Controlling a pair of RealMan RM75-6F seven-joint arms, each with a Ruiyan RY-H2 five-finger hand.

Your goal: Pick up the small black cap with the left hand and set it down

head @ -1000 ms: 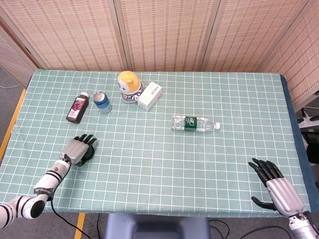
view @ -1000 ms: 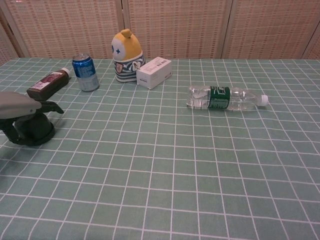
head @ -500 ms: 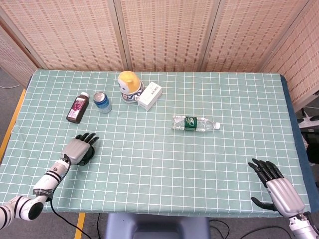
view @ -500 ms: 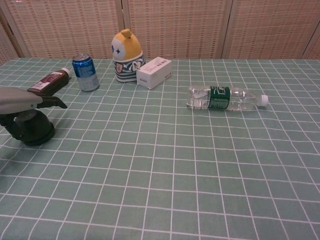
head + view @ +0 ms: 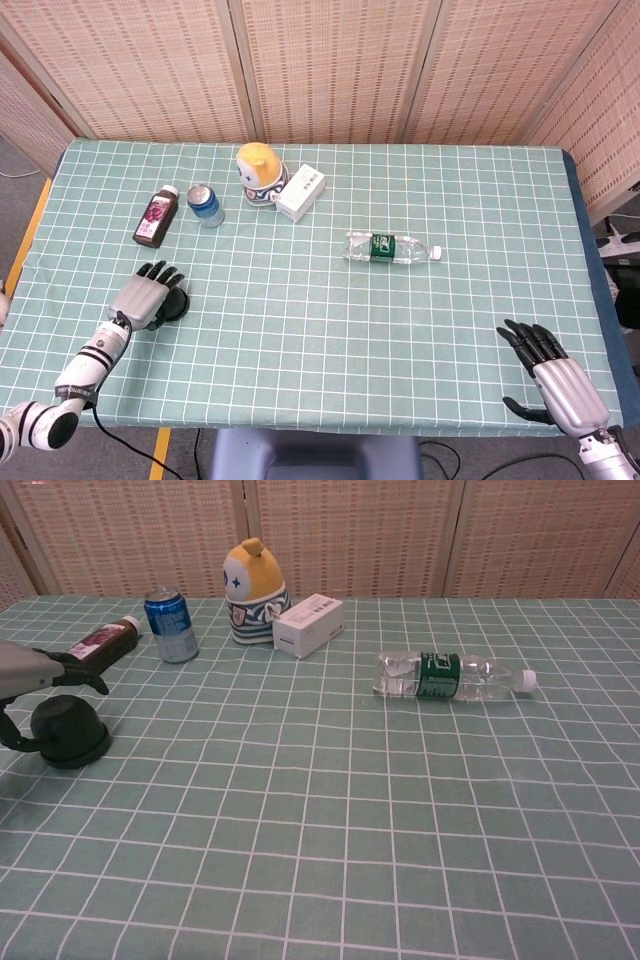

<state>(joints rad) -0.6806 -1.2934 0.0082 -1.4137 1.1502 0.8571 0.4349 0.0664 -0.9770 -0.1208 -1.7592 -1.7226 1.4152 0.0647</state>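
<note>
the left hand (image 5: 142, 297) has drawn back off the small black cap (image 5: 69, 732) over the last second: earlier its fingers were draped over and around the cap, now it hovers just to the cap's nine o'clock side in the head view, fingers spread and holding nothing. the cap sits upright on the worktop (image 5: 330, 340), free of the hand, in much the same spot as before. i judge this as the set-down done, or else a failed grip; the pictures alone cannot settle which, but the cap is down and released either way.

moving rightward, the dark juice bottle (image 5: 154, 217) lies at about twelve o'clock from the cap, near but apart, with the blue can (image 5: 205, 204) just beside it. further on stand the yellow toy (image 5: 259, 173) and the white box (image 5: 301, 192), touching or nearly so. the water bottle (image 5: 392, 247) lies on its side near the worktop's middle, well apart from everything. the right hand (image 5: 553, 372) hovers near the five o'clock corner, fingers spread, holding nothing.

the cap is well in from the worktop's nine o'clock edge, so the left arm has room on that side. open cloth lies from three to six o'clock of the cap, and a retreat toward six o'clock looks clear.
</note>
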